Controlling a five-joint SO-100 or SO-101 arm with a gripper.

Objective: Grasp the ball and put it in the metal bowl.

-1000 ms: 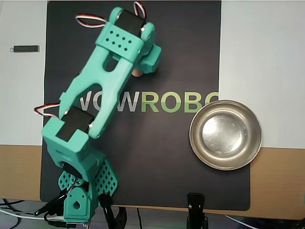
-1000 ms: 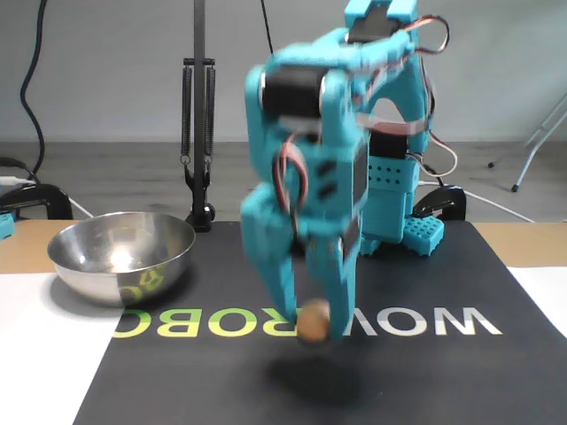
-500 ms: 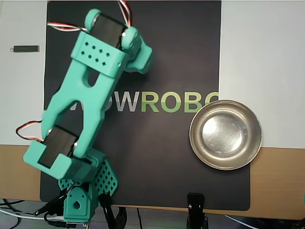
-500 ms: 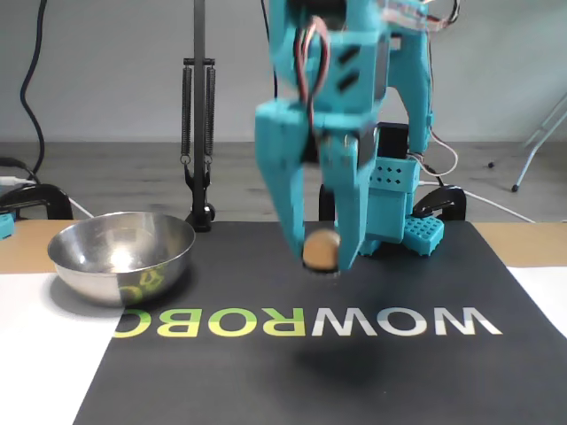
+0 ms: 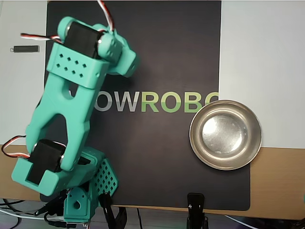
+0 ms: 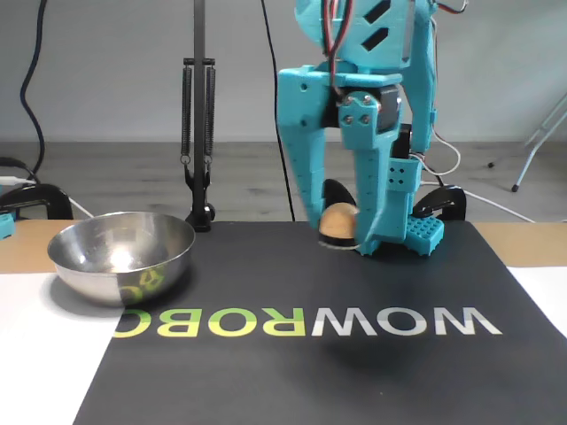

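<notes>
Ball [image 6: 337, 222] pinched in the pincer [image 6: 340, 237] in the fixed view, arm-hidden from overhead.

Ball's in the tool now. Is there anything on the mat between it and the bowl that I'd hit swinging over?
Nothing visible. The tool holds the ball above the black mat, and the stretch toward the metal bowl carries only the printed logo. The bowl looks empty.

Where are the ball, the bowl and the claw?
Ball [image 6: 337, 222]: fixed view, on its round front, held between the claw's fingers.
Bowl [image 5: 225, 106]: overhead view, on its far rim.
Claw [image 6: 340, 241]: fixed view, midway between its two fingertips, shut on the ball above the mat.
</notes>
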